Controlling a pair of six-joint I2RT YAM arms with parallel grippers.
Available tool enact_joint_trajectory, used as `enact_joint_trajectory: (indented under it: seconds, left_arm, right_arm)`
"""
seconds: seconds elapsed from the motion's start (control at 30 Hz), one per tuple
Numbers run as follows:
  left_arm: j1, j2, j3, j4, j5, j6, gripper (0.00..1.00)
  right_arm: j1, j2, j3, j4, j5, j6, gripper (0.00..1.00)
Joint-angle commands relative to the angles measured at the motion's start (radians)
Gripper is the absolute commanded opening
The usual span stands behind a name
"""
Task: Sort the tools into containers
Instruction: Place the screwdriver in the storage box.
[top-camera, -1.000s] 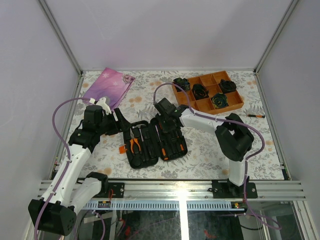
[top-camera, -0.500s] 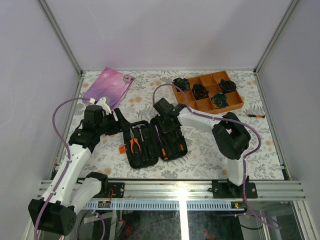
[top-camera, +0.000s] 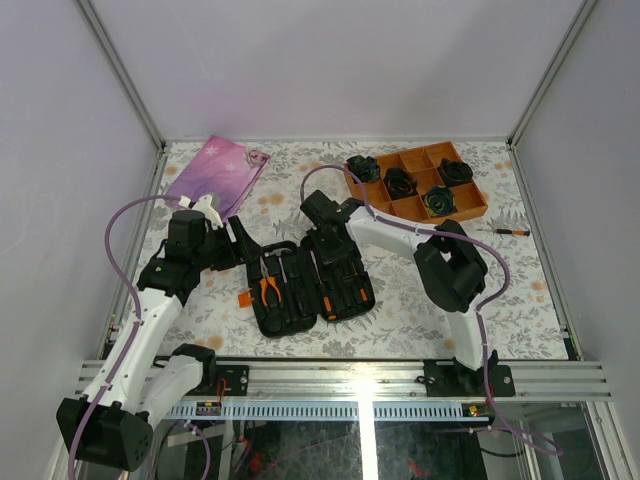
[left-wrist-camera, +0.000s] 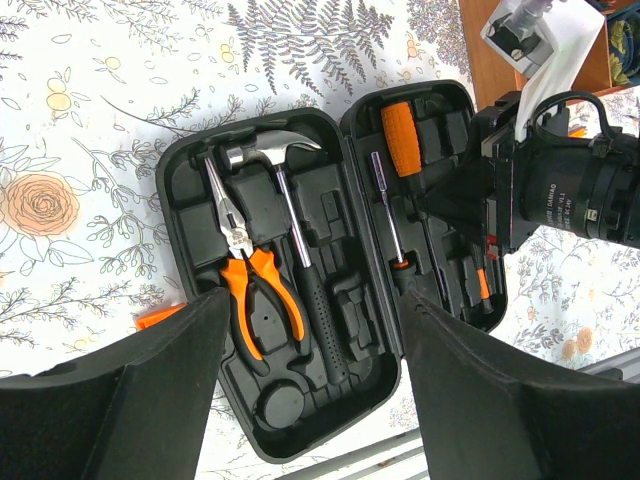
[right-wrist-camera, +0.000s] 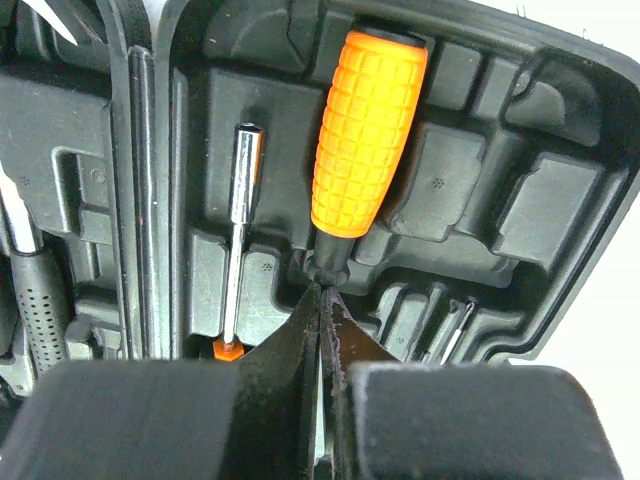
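Screwdriver first: its ribbed orange handle lies in a moulded slot in the right half of the open tool case. The right gripper sits directly at its neck. On my right wrist feed the long axis runs straight away from the fingertips, with the black collar nearest them and the butt of the handle farthest off. The shaft passes back beneath the wrist. The jaws are clenched, tips together just short of the collar. I cannot tell whether the thin shaft is pinched between them or merely lies below.

The left gripper hangs released and empty above the other half, where the pliers and hammer lie in their slots. A slim chrome driver lies parallel to the handle, just beside it.

I judge this tool as good as placed, so any lift should go straight up off that axis to avoid dragging it out. One small loose driver lies on the cloth well to the right, past the orange tray. The right arm is the nearer one for it.
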Motion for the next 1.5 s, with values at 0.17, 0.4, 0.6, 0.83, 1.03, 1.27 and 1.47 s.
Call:
enact_joint_trajectory:
  seconds: [0.17, 0.4, 0.6, 0.83, 1.03, 1.27, 1.47]
  left_arm:
    - [0.007, 0.0, -0.01, 0.058, 0.029, 0.023, 0.68]
    - [0.007, 0.001, -0.01, 0.059, 0.039, 0.024, 0.68]
    - [0.006, -0.004, -0.01, 0.059, 0.042, 0.025, 0.68]
    - [0.006, -0.001, -0.011, 0.059, 0.045, 0.026, 0.68]
    - [0.005, 0.002, -0.01, 0.061, 0.05, 0.025, 0.68]
    - [0.005, 0.005, -0.011, 0.061, 0.05, 0.026, 0.68]
    - [0.006, 0.002, -0.01, 0.062, 0.05, 0.026, 0.68]
  right_arm:
    - [0.011, 0.177, -0.032, -0.116, -0.028, 0.017, 0.0]
    - [0.052, 0.287, -0.057, -0.092, -0.031, 0.052, 0.0]
    - [0.087, 0.368, -0.093, -0.05, -0.049, 0.083, 0.0]
    - [0.122, 0.452, -0.116, -0.005, -0.082, 0.108, 0.0]
    - [0.142, 0.525, -0.14, 0.052, -0.138, 0.131, 0.0]
    - [0.154, 0.489, -0.194, 0.132, -0.162, 0.152, 0.0]
    - [0.123, 0.176, -0.239, 0.121, -0.029, 0.154, 0.0]
